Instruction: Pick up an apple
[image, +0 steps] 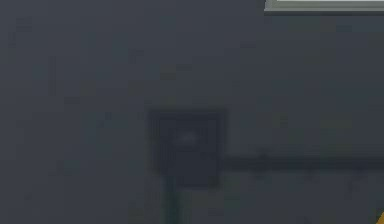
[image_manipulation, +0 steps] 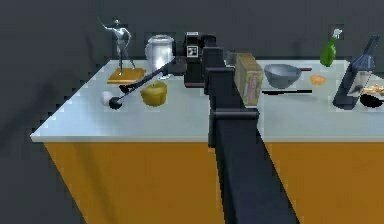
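On the pale countertop a small yellow rounded thing lies near the middle left; its shape is too vague to call it an apple. My dark arm rises from the bottom edge over the counter. The gripper reaches left from the arm's far end and slants down toward the countertop, just left of the yellow thing. Whether it touches that thing I cannot tell. With the counter and its things right behind the gripper, I cannot tell whether it holds anything.
A silver figure statue and a pale jar stand at the counter's back left. A brown box, a grey bowl, a green bottle and a dark bottle stand to the right. The forward view faces a dark grey wall.
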